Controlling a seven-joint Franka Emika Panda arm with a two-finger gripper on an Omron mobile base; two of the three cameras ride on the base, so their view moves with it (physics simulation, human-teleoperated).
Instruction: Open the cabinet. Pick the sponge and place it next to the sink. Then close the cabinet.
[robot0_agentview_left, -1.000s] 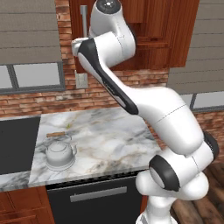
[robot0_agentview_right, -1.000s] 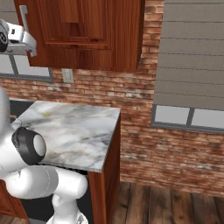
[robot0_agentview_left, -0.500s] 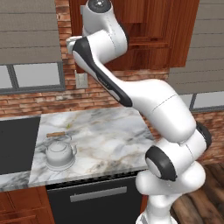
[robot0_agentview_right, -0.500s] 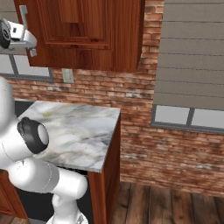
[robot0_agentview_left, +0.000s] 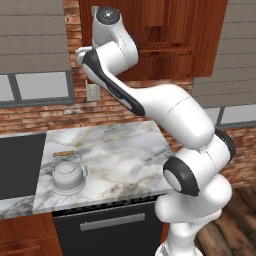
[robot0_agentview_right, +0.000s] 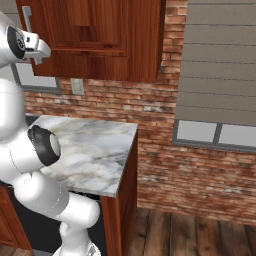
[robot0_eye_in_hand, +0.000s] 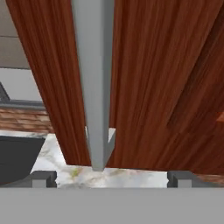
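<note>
Before the cabinet (robot0_eye_in_hand: 157, 78), the pincer (robot0_eye_in_hand: 111, 177) (fingers spread) faces its handle (robot0_eye_in_hand: 94, 83).

The cabinet (robot0_agentview_right: 100, 40) hung on the brick wall above the marble counter, reddish-brown, its panelled door shut. Its silver bar handle (robot0_eye_in_hand: 95, 83) ran vertically, close before my hand camera. The dark sink (robot0_agentview_left: 20, 165) lay at the counter's left end.
</note>
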